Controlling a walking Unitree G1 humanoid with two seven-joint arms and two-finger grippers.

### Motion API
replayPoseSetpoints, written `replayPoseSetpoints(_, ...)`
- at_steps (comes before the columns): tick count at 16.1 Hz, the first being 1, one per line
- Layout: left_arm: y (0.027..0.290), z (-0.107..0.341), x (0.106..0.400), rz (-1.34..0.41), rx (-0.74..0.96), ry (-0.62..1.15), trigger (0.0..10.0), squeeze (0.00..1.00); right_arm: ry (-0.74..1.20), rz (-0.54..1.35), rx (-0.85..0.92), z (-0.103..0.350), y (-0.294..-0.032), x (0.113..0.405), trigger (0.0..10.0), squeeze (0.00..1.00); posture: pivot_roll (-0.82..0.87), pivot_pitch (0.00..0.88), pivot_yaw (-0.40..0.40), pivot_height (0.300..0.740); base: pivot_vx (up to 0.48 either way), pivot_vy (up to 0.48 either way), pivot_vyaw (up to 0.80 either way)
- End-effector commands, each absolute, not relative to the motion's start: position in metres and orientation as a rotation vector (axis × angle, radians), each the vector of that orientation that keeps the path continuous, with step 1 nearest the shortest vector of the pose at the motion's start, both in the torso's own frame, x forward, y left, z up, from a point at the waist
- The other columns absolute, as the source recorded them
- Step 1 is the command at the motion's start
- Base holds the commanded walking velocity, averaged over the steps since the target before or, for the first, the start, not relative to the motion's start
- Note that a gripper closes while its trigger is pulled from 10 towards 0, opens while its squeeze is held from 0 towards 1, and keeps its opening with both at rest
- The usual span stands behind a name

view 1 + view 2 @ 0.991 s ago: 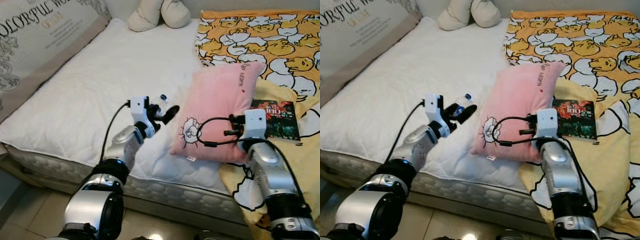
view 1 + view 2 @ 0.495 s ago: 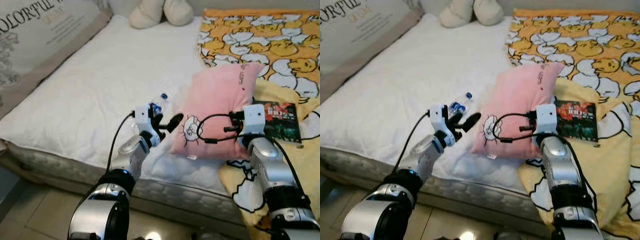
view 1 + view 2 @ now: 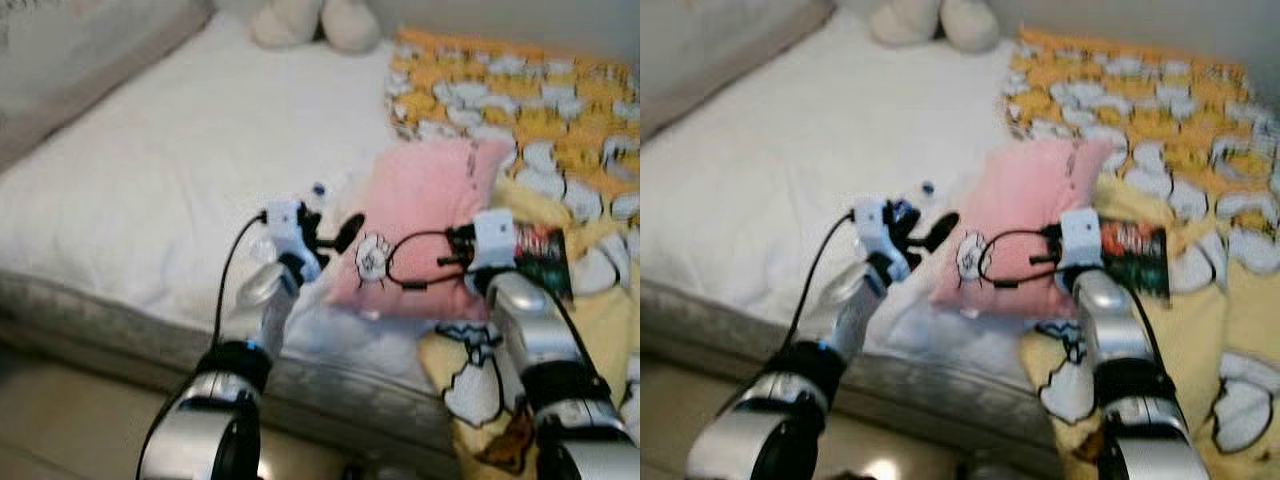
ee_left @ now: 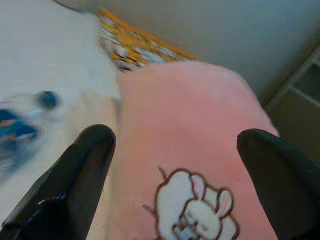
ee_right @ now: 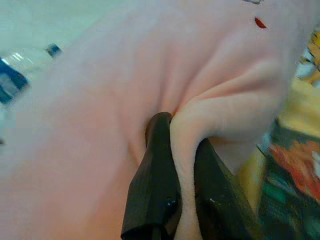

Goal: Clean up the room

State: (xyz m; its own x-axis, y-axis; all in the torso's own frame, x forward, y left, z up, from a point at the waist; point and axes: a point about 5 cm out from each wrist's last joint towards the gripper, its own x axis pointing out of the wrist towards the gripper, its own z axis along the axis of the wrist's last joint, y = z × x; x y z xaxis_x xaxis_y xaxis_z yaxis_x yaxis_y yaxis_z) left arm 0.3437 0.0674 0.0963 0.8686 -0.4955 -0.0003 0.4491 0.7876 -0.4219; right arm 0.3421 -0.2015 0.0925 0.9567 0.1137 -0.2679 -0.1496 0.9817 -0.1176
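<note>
Near the front edge of the bed (image 3: 120, 190), the left gripper (image 3: 330, 232) reaches forward with its fingers spread wide, hovering just beside the pink pillow's lower left corner; a small water bottle (image 5: 17, 70) lies on the white sheet close by. The pink pillow (image 3: 425, 225) rests across the middle of the bed, partly on the yellow duck blanket (image 3: 520, 100). It looks soft, light and floppy (likely to sag from one pinch), so opposite edges suit best. The right gripper (image 5: 175, 165), arm raised from below, pinches a fold of its right side, beside a book (image 3: 545, 258).
</note>
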Motion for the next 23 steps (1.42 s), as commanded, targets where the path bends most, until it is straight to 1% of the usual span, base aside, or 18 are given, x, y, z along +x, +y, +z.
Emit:
replayPoseSetpoints(1, 0.07, 0.096, 0.34, -0.48, -0.423, 0.103, 10.0, 0.0, 0.246, 0.193, -0.127, 0.095, -0.188, 0.347, 0.0, 0.0, 0.0, 0.0, -0.082, 0.74, 0.0, 0.0, 0.0)
replayPoseSetpoints(2, 0.073, 0.093, 0.336, -0.464, -0.441, 0.105, 10.0, 0.0, 0.251, 0.212, -0.128, 0.094, -0.183, 0.35, 0.0, 0.0, 0.0, 0.0, -0.084, 0.74, 0.0, 0.0, 0.0)
replayPoseSetpoints(3, 0.078, 0.082, 0.33, -0.435, -0.495, 0.145, 10.0, 0.0, 0.258, 0.227, -0.121, 0.094, -0.176, 0.355, 0.0, 0.0, 0.03, 0.0, -0.084, 0.74, 0.0, 0.0, 0.0)
replayPoseSetpoints(4, 0.081, 0.076, 0.328, -0.42, -0.517, 0.176, 10.0, 0.0, 0.258, 0.226, -0.115, 0.094, -0.175, 0.355, 0.0, 0.0, 0.02, 0.0, -0.076, 0.74, 0.0, 0.0, 0.0)
replayPoseSetpoints(6, 0.082, 0.076, 0.333, -0.429, -0.534, 0.198, 10.0, 0.0, 0.266, 0.216, -0.098, 0.09, -0.177, 0.352, 0.0, 0.0, 0.0, 0.003, -0.065, 0.74, 0.0, 0.0, 0.0)
replayPoseSetpoints(8, 0.088, 0.084, 0.344, -0.416, -0.543, 0.197, 10.0, 0.0, 0.272, 0.216, -0.077, 0.084, -0.179, 0.348, 0.0, 0.0, -0.03, 0.004, -0.047, 0.74, 0.0, 0.0, 0.0)
replayPoseSetpoints(10, 0.091, 0.096, 0.351, -0.42, -0.539, 0.164, 10.0, 0.0, 0.228, 0.204, -0.074, 0.094, -0.183, 0.352, 0.0, 0.0, -0.05, 0.0, -0.03, 0.74, 0.0, 0.0, 0.0)
replayPoseSetpoints(12, 0.091, 0.097, 0.351, -0.423, -0.538, 0.159, 10.0, 0.0, 0.215, 0.2, -0.08, 0.098, -0.184, 0.353, 0.0, 0.0, -0.05, 0.0, -0.03, 0.74, 0.0, 0.0, 0.0)
replayPoseSetpoints(13, 0.092, 0.096, 0.35, -0.43, -0.529, 0.156, 10.0, 0.0, 0.163, 0.145, -0.122, 0.114, -0.197, 0.361, 0.0, 0.0, -0.08, 0.0, -0.01, 0.74, 0.0, 0.0, 0.0)
replayPoseSetpoints(15, 0.091, 0.092, 0.346, -0.443, -0.511, 0.16, 10.0, 0.0, 0.099, 0.07, -0.153, 0.134, -0.215, 0.367, 0.0, 0.0, -0.09, 0.0, 0.003, 0.74, 0.0, 0.0, 0.0)
replayPoseSetpoints(16, 0.089, 0.091, 0.343, -0.459, -0.493, 0.157, 10.0, 0.0, 0.057, 0.059, -0.166, 0.149, -0.218, 0.373, 0.0, 0.0, -0.09, 0.0, 0.009, 0.74, 0.0, 0.0, 0.0)
replayPoseSetpoints(17, 0.086, 0.092, 0.341, -0.471, -0.484, 0.15, 10.0, 0.0, -0.02, 0.043, -0.185, 0.179, -0.223, 0.384, 0.0, 0.0, -0.1, 0.0, 0.012, 0.74, 0.0, 0.0, 0.0)
replayPoseSetpoints(18, 0.085, 0.092, 0.341, -0.473, -0.479, 0.146, 10.0, 0.0, -0.074, 0.035, -0.203, 0.201, -0.225, 0.391, 0.0, 0.0, -0.1, 0.0, 0.012, 0.74, 0.0, 0.0, 0.0)
replayPoseSetpoints(19, 0.085, 0.092, 0.342, -0.471, -0.479, 0.144, 10.0, 0.0, -0.099, 0.035, -0.213, 0.213, -0.226, 0.394, 0.0, 0.0, -0.1, 0.0, 0.011, 0.74, 0.0, 0.0, 0.0)
replayPoseSetpoints(20, 0.085, 0.095, 0.343, -0.464, -0.479, 0.132, 10.0, 0.0, -0.164, 0.04, -0.24, 0.241, -0.223, 0.402, 0.0, 0.0, -0.1, 0.0, 0.011, 0.74, 0.0, 0.0, 0.0)
replayPoseSetpoints(21, 0.085, 0.098, 0.345, -0.464, -0.476, 0.121, 10.0, 0.0, -0.206, 0.05, -0.264, 0.261, -0.219, 0.407, 0.0, 0.0, -0.1, 0.0, 0.009, 0.74, 0.0, 0.0, 0.0)
replayPoseSetpoints(22, 0.085, 0.099, 0.346, -0.465, -0.47, 0.117, 10.0, 0.0, -0.218, 0.052, -0.27, 0.267, -0.218, 0.408, 0.0, 0.0, -0.09, 0.0, 0.008, 0.74, 0.0, 0.0, 0.0)
replayPoseSetpoints(23, 0.086, 0.101, 0.347, -0.466, -0.462, 0.109, 10.0, 0.0, -0.258, 0.056, -0.272, 0.286, -0.21, 0.413, 0.0, 0.0, -0.09, 0.0, 0.009, 0.74, 0.0, 0.0, 0.0)
